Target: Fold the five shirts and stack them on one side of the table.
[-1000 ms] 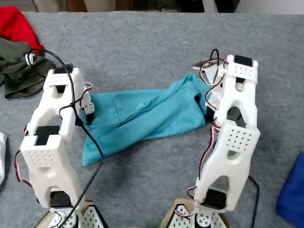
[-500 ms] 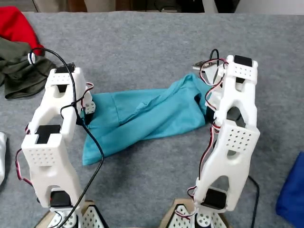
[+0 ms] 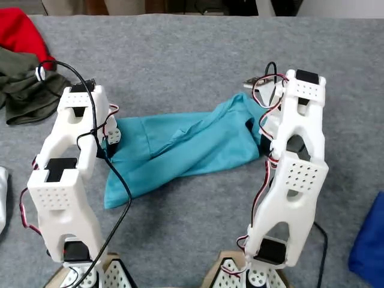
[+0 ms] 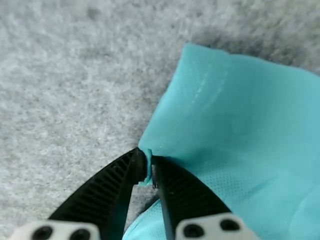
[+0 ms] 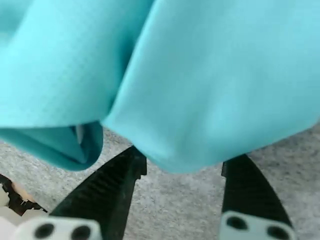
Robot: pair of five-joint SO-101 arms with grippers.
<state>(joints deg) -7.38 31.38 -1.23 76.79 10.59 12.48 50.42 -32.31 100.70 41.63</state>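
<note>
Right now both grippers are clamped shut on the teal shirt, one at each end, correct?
Not quite. The left gripper is shut on the teal shirt at its edge, but the right wrist view shows the right gripper open, its jaws spread apart at the cloth.

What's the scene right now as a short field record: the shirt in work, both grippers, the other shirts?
Shirt in work: teal shirt, rumpled, lying across the grey table between the arms
Left gripper: shut on an edge of the teal shirt
Right gripper: open, teal fabric over the gap
Other shirts: red shirt and dark green shirt at the far left corner, unfolded; blue shirt at the right edge
</note>
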